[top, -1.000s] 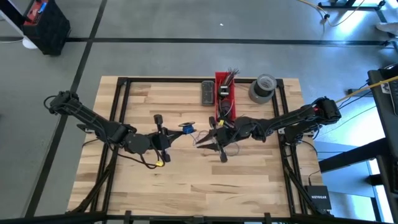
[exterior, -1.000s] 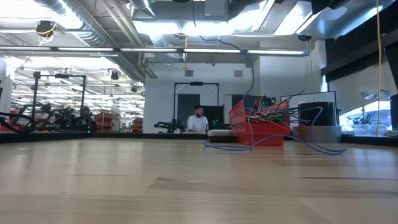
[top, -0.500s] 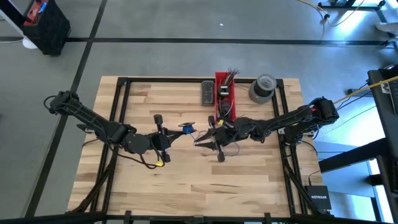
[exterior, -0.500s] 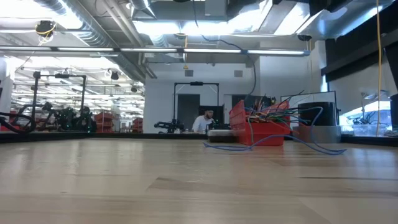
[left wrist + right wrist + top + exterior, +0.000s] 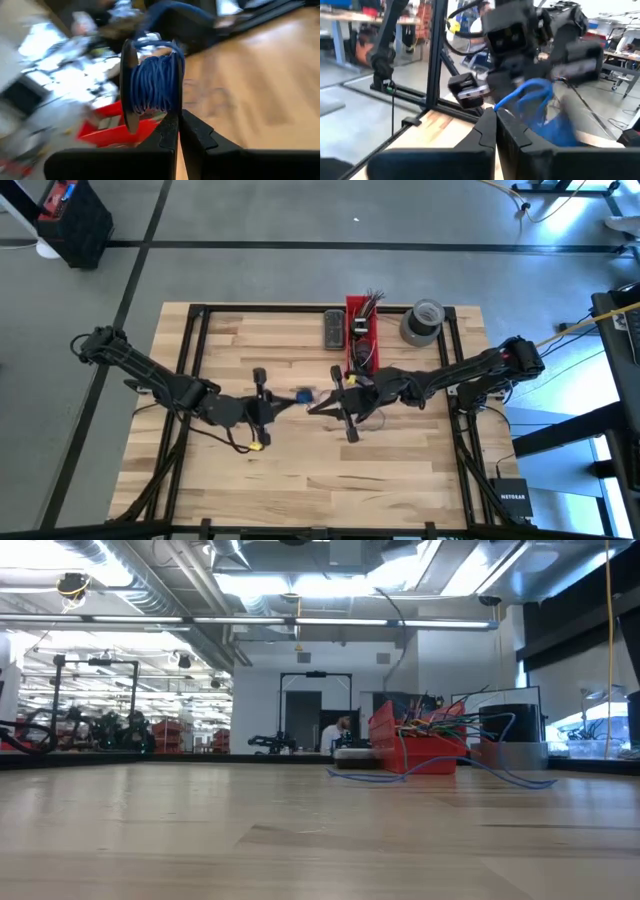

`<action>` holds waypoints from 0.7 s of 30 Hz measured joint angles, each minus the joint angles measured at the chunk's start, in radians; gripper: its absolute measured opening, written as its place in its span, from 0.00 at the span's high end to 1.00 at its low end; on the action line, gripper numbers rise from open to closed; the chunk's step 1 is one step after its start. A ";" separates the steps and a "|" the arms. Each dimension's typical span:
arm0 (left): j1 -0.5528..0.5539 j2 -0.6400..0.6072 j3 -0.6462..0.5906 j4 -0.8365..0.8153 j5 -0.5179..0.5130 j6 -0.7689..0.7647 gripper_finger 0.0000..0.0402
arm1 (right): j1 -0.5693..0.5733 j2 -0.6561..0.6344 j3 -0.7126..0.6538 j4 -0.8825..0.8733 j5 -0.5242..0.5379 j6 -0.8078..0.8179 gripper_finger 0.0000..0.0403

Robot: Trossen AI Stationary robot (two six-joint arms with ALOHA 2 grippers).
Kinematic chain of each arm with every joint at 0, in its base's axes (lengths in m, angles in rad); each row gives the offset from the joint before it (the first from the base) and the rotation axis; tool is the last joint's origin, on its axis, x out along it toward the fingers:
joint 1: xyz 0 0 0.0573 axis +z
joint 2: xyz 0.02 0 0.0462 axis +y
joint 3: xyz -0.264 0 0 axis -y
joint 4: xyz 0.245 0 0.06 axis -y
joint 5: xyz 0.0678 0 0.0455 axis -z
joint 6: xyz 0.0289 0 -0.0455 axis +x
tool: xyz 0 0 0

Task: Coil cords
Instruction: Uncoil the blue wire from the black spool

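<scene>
Blue cord: wound on a dark spool above mid worktop, between the two claws.
Left claw: fingers pressed together, pinching the spool's lower edge.
Right claw: fingers closed, a blue cord loop just beyond them.
Red bin: far edge, beside grey tape roll.

The cords are thin and flexible. Blue cord is wound in tight turns on a small dark spool, held on edge above mid-desk, well in front of the red bin. A loose blue loop rises just beside it. More blue cord trails on the desk beside the bin.
</scene>
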 joint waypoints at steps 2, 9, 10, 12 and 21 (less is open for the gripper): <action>0.004 0.002 0.000 -0.019 0.106 -0.002 0.99 | 0.010 -0.002 0.063 -0.104 0.004 -0.031 0.99; 0.013 0.010 0.000 -0.073 0.425 -0.014 0.99 | 0.012 -0.004 0.311 -0.615 0.110 -0.081 0.99; 0.012 0.010 0.000 -0.074 0.479 -0.016 0.99 | 0.012 -0.004 0.335 -0.674 0.130 -0.081 0.99; 0.011 0.010 0.000 -0.066 0.555 -0.006 0.99 | 0.012 -0.004 0.377 -0.777 0.150 -0.083 0.99; 0.008 0.014 0.000 0.119 0.620 0.145 0.99 | 0.011 0.036 0.417 -0.878 0.164 -0.087 0.99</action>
